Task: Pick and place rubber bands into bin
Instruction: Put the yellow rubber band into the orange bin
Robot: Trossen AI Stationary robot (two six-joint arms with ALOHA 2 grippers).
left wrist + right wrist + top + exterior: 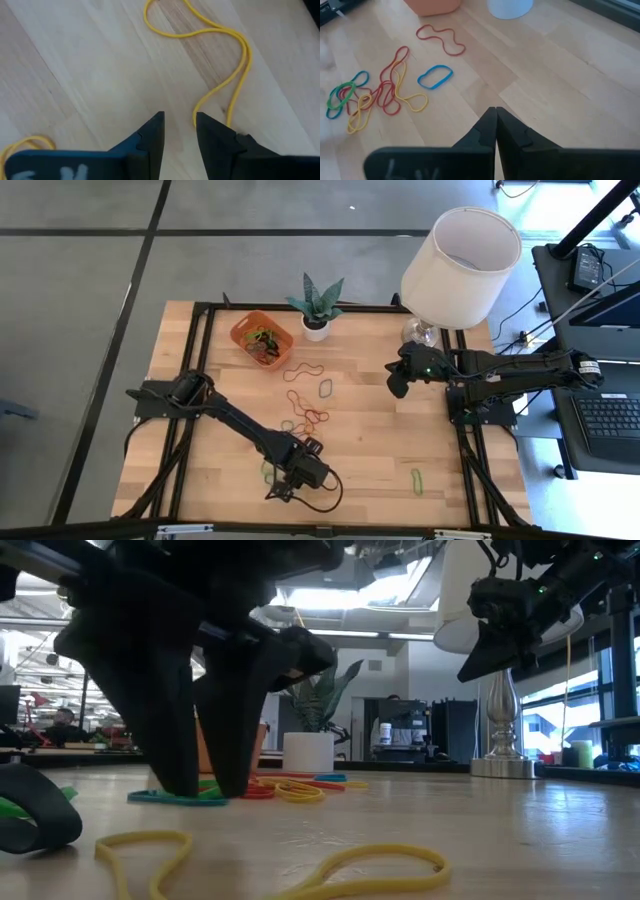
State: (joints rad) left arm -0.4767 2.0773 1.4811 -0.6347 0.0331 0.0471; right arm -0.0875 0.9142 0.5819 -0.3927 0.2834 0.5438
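Observation:
My left gripper stands near the table's near edge, fingers pointing down and apart. A yellow rubber band lies flat on the wood before it, its near end running under one fingertip. More rubber bands lie in a mixed cluster at mid table, with a red one and a blue one beyond it. The orange bin sits at the far left with some bands inside. My right gripper hangs shut above the table's right side, holding nothing. My left gripper has the yellow band's near end at the inner edge of one fingertip, and the other strand disappears behind that finger. Whether the finger touches the band I cannot tell. The gap between the fingers shows bare wood.
A small plant in a white pot stands beside the bin. A lamp with a white shade stands at the far right corner. Single green bands lie near the left gripper and at the near right.

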